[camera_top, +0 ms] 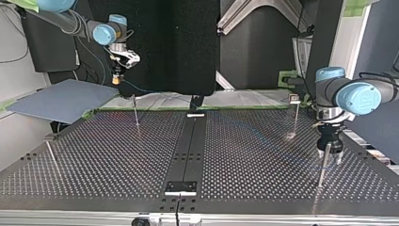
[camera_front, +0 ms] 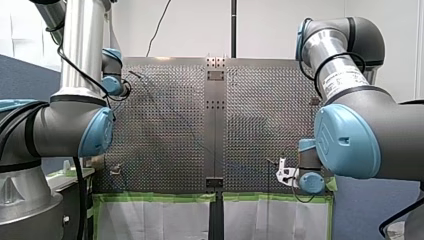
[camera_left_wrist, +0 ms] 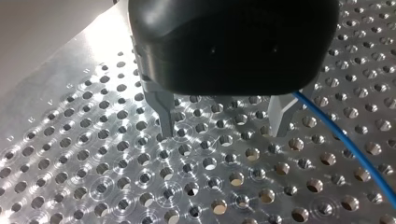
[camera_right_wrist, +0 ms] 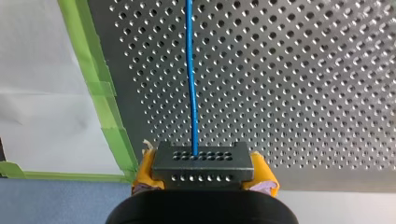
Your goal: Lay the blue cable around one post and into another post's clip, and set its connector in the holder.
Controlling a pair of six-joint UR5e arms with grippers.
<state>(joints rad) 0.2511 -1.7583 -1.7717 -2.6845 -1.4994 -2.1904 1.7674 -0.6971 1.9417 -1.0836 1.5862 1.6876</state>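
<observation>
Clamped tight between my right gripper's [camera_right_wrist: 203,170] yellow pads [camera_right_wrist: 145,167] sits the black connector [camera_right_wrist: 203,161], holed face toward the lens. The blue cable [camera_right_wrist: 191,79] shoots straight out of it, ahead of the fingers, over the perforated table [camera_right_wrist: 303,84]. Off to one side of those fingers, a strip of green tape [camera_right_wrist: 100,88] edges the table.

Over to my left gripper [camera_left_wrist: 224,128]: metal fingers [camera_left_wrist: 163,109] spread wide, nothing between them, tips down close to the holes. The cable passes just outside one finger, beside it and not in the gap, then trails away across the table. From across the table, a thin post [camera_top: 322,170] stands just beside that spread gripper, while the right gripper hangs up off the table near the taped edge.
</observation>
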